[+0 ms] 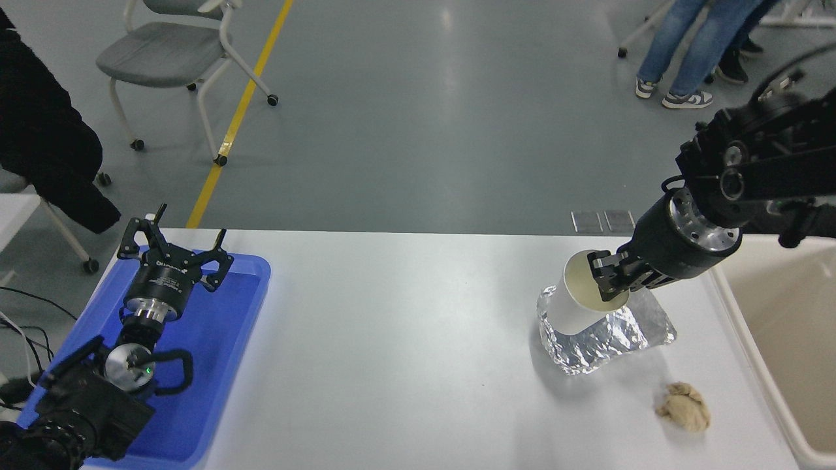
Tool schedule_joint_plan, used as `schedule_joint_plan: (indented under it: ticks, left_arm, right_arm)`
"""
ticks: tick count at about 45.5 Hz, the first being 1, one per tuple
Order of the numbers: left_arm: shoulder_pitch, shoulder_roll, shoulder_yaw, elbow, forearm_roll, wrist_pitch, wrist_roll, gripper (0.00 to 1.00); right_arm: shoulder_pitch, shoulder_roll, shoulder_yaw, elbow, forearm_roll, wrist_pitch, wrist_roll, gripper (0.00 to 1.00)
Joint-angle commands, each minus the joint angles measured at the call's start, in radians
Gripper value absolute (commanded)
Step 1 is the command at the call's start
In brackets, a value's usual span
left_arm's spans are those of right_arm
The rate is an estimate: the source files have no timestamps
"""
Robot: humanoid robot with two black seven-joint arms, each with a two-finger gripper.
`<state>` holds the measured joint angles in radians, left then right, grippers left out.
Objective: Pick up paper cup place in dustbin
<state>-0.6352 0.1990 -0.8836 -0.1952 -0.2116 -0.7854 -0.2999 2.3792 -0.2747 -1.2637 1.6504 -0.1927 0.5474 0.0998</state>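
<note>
While parked w/ its fingers spread apart, the left gripper [175, 245] hangs over the blue tray [248, 287], prob. just out of the way; white print on its body is too small to read. Right of centre, the right gripper [610, 281] is clamped on the paper cup [575, 307] by its rim, tilted, above the foil tray [607, 339], clear for carrying. Brown paper ball [684, 406] sits nearer. Dustbin [744, 326] waits at far right, beside the table [405, 339].
</note>
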Motion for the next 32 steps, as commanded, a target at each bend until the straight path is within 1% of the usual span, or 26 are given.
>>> schedule_joint_plan:
  ticks: [1,10,14,16,19,23,24,32]
  left_arm:
    - [0.0,0.0,0.0,0.0,0.0,0.0,-0.001,1.0]
    - [0.0,0.0,0.0,0.0,0.0,0.0,-0.001,1.0]
    - [0.0,0.0,0.0,0.0,0.0,0.0,-0.001,1.0]
    - [0.0,0.0,0.0,0.0,0.0,0.0,-0.001,1.0]
    - [0.0,-0.001,0.0,0.0,0.0,0.0,-0.001,1.0]
    - [0.0,0.0,0.0,0.0,0.0,0.0,-0.001,1.0]
    - [0.0,0.0,0.0,0.0,0.0,0.0,-0.001,1.0]
    - [0.0,0.0,0.0,0.0,0.0,0.0,-0.001,1.0]
  right_arm:
    - [0.155,0.026,-0.02,0.039,0.016,0.078,-0.005,0.0]
    - [0.163,0.025,-0.055,0.034,0.013,0.078,-0.008,0.0]
    - [0.158,0.016,-0.108,0.028,-0.013,0.072,-0.009,0.0]
    - [0.155,-0.007,-0.141,0.019,-0.039,0.069,-0.008,0.0]
    - [0.15,-0.061,-0.187,-0.004,-0.089,0.069,-0.008,0.0]
    - [0.137,-0.151,-0.243,-0.043,-0.194,0.069,-0.006,0.0]
    - [0.121,-0.223,-0.265,-0.082,-0.252,0.068,-0.005,0.0]
    - [0.023,-0.46,-0.263,-0.244,-0.448,0.068,-0.005,0.0]
